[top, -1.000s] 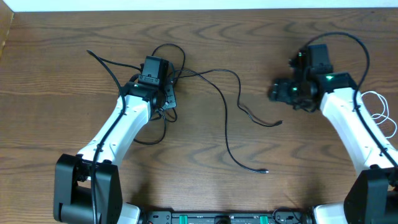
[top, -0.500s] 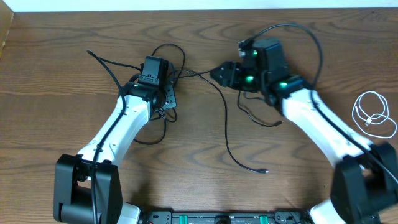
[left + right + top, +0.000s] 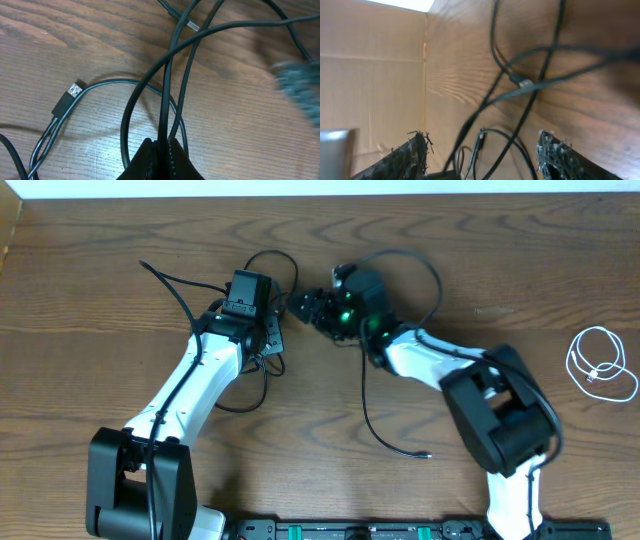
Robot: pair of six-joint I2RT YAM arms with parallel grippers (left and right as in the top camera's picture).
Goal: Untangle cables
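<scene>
1. Your wooden table (image 3: 100,240) carries everything.
2. Your left arm (image 3: 190,385) reaches from the near-left corner up to the tangle. Your right arm (image 3: 440,370) stretches from the near right across to the middle and covers part of the tabletop.
3. The black cables (image 3: 365,395) are knotted at the back, left of centre, between your two grippers. One long strand runs from the knot toward the near edge, its long axis far-to-near with a curve. It ends in a small plug (image 3: 427,454) that points right. Your left arm's own cable loops out to the far left.
4. The white cable (image 3: 600,365) lies in a loose coil at the right edge, well apart from the black ones.
5. Your left gripper (image 3: 161,146) is clenched on a black strand, which rises nearly straight up from the fingertips in the wrist view.
6. Your right gripper (image 3: 482,155) has its jaws released and wide. Black strands cross in the gap, and none appears to touch a finger.
7. A USB plug (image 3: 67,97) lies flat near your left gripper, its metal end pointing up and right in that wrist view.
8. From overhead, your left wrist hides the strands beneath it. The right wrist view is soft, and a blurred grey shape sits at the right edge of the left wrist view.
</scene>
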